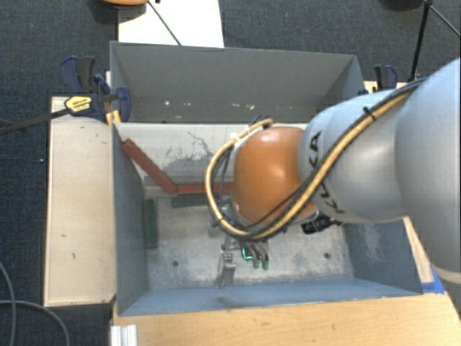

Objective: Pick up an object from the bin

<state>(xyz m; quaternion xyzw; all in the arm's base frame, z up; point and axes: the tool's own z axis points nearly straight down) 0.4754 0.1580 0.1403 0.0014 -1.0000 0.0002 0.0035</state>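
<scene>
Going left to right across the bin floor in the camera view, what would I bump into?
First the dark green bar → short dark green piece → end effector. The red-brown angled strip stretches across the first two, so it has no clear place.

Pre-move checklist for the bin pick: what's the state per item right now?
1. Gripper inside the bin, near its front wall: ok.
2. A thing under the gripper: cannot tell, the arm hides the floor there.
3. Red-brown angled bar at back left, apart from the gripper: ok.
4. Dark green block by the left wall, apart from the gripper: ok.
5. Room to the front wall: small.
</scene>
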